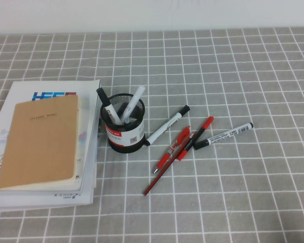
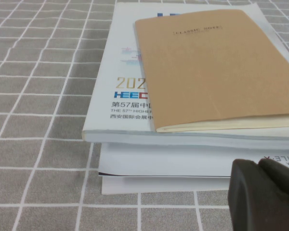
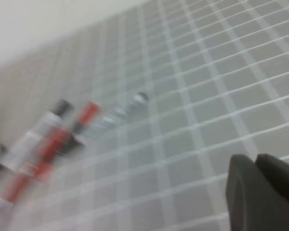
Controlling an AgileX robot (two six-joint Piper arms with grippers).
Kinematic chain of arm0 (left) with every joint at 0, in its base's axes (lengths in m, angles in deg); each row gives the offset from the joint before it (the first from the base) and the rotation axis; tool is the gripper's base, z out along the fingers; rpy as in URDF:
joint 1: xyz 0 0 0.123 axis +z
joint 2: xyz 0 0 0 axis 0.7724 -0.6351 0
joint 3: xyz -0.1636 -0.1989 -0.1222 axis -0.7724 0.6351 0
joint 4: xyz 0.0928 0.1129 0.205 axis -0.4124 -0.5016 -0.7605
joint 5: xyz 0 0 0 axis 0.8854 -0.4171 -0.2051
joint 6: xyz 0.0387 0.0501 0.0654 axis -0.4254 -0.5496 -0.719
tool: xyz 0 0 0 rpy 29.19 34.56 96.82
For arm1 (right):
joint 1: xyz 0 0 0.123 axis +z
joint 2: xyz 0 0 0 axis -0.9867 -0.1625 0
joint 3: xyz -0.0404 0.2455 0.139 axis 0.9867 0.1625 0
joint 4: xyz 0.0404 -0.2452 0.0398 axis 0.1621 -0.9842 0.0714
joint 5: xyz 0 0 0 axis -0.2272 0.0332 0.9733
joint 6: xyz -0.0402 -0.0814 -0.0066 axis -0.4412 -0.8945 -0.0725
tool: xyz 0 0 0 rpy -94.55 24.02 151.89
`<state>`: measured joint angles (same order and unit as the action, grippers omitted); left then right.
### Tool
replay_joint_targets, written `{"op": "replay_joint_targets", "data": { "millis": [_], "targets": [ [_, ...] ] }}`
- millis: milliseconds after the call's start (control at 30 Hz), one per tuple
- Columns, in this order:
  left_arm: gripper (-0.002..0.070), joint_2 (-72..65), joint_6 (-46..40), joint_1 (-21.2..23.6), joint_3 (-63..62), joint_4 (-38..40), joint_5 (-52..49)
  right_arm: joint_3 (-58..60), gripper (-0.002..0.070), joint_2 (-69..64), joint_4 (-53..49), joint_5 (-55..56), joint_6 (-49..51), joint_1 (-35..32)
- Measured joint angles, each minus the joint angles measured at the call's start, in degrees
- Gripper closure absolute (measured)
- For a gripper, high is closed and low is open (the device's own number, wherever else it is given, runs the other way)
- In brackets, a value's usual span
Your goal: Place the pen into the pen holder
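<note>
The pen (image 1: 224, 135), a short white marker with a black cap and printed barrel, lies on the checked cloth to the right of the other pens. It shows blurred in the right wrist view (image 3: 116, 114). The black mesh pen holder (image 1: 125, 132) stands left of centre with two markers in it. Neither gripper shows in the high view. My left gripper (image 2: 258, 162) is shut and empty, low by the book stack. My right gripper (image 3: 254, 159) is shut and empty, above the cloth and well away from the pen.
Another white marker (image 1: 167, 125), red pens (image 1: 173, 148) and a red pencil (image 1: 178, 156) lie between holder and pen. A brown notebook (image 1: 40, 142) tops a stack of white booklets (image 2: 135, 144) left of the holder.
</note>
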<state>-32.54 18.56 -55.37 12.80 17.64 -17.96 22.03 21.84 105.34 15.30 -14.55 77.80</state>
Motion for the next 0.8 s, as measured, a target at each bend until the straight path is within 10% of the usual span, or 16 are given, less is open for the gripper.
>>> {"op": "replay_joint_targets", "data": {
  "millis": [367, 800],
  "targets": [
    [0.068, 0.0, 0.0, 0.0, 0.0, 0.0, 0.0, 0.0, 0.0689, 0.0, 40.03, 2.72, 0.0, 0.0],
    [0.068, 0.0, 0.0, 0.0, 0.0, 0.0, 0.0, -0.43, 0.0689, 0.0, 42.79, 0.58, -7.03, 0.0]
  ]
}}
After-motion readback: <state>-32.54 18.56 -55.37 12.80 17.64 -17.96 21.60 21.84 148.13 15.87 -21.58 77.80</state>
